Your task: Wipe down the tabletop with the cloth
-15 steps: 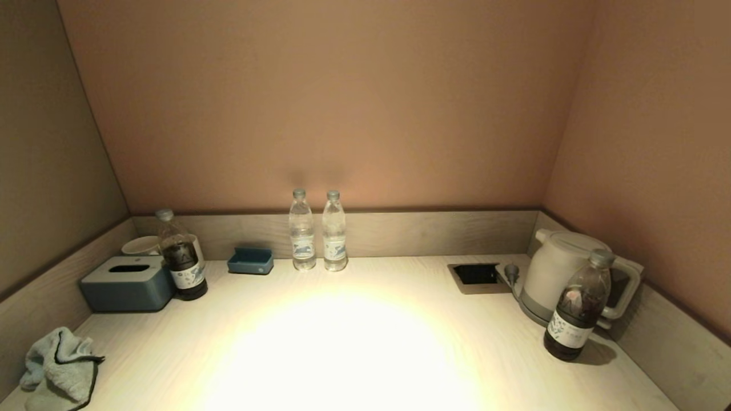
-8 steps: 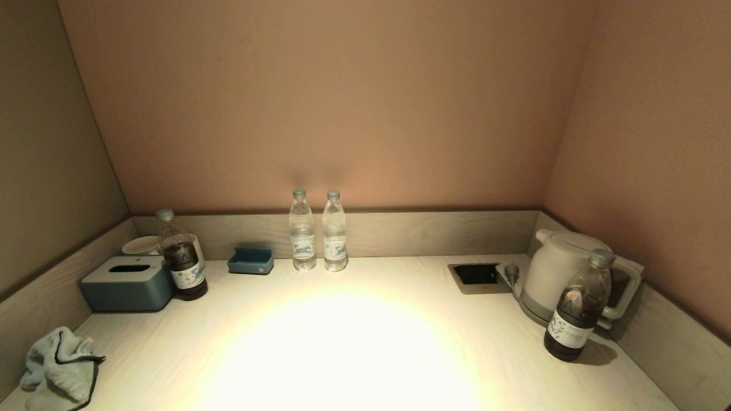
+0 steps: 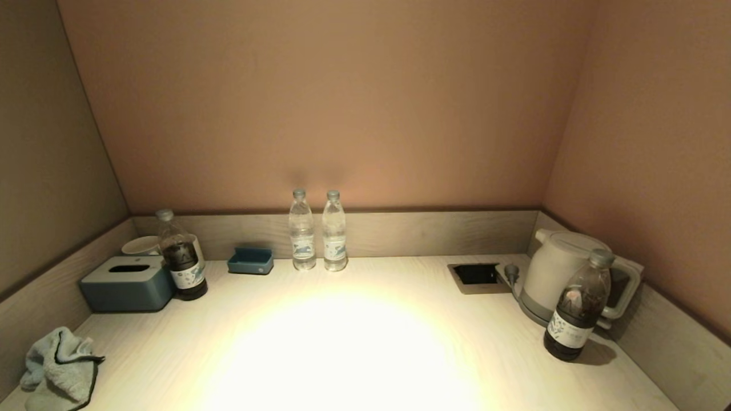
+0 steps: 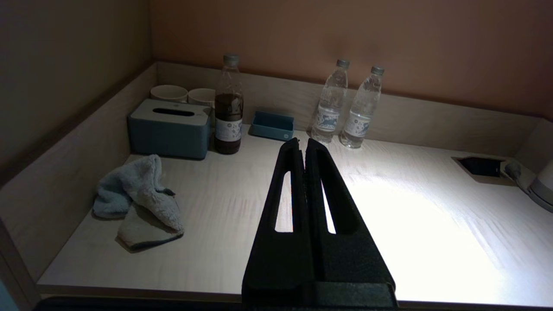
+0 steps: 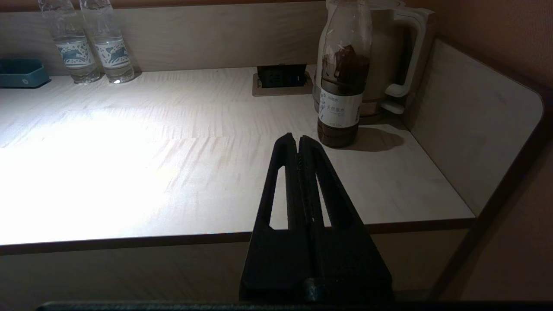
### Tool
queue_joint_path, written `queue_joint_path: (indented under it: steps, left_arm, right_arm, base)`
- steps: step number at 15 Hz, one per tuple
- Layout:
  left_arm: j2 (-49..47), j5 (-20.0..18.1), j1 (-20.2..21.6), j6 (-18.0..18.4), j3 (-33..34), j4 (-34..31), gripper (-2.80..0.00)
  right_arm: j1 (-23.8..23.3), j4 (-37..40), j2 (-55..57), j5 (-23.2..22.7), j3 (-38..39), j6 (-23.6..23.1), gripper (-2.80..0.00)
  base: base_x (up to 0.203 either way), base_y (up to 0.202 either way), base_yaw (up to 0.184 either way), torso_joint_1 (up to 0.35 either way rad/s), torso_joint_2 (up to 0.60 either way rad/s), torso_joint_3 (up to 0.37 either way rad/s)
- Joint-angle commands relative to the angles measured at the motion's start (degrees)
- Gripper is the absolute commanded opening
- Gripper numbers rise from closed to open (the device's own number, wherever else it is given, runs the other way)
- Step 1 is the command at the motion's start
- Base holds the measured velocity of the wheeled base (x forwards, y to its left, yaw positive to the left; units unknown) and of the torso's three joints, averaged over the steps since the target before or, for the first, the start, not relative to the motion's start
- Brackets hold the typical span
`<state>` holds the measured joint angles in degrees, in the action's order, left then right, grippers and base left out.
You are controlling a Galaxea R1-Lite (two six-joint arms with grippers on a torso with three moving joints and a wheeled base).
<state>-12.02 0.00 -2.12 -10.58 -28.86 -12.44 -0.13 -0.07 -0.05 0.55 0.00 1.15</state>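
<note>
A crumpled light blue cloth point(image 3: 57, 365) lies at the near left corner of the pale wooden tabletop point(image 3: 354, 342); it also shows in the left wrist view point(image 4: 138, 198). Neither gripper shows in the head view. In its own view my left gripper point(image 4: 302, 142) is shut and empty, held above the tabletop's near edge, well to the right of the cloth. My right gripper point(image 5: 298, 139) is shut and empty, held in front of the near edge on the right side.
A blue tissue box point(image 3: 127, 283), cups point(image 3: 140, 245), a dark bottle point(image 3: 181, 257) and a small blue tray point(image 3: 250, 261) stand back left. Two water bottles point(image 3: 317, 231) stand at the back wall. A socket recess point(image 3: 475, 275), white kettle point(image 3: 557, 268) and dark bottle point(image 3: 577, 308) stand right.
</note>
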Motion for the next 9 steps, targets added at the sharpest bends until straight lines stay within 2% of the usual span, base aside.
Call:
queue_joint_path:
  steps: [1, 9]
  left_arm:
    - [2.44, 0.00, 0.62, 0.38, 0.38, 0.14, -2.80]
    - [7.46, 0.08, 1.33, 1.87, 1.88, 2.86, -2.80]
  right_arm:
    - [0.05, -0.01, 0.05, -0.02, 0.00, 0.00, -2.80]
    - [0.04, -0.01, 0.05, -0.02, 0.00, 0.00, -2.80]
  base:
    - [0.000, 0.000, 0.000, 0.000, 0.00, 0.000]
    - [0.000, 0.000, 0.000, 0.000, 0.00, 0.000]
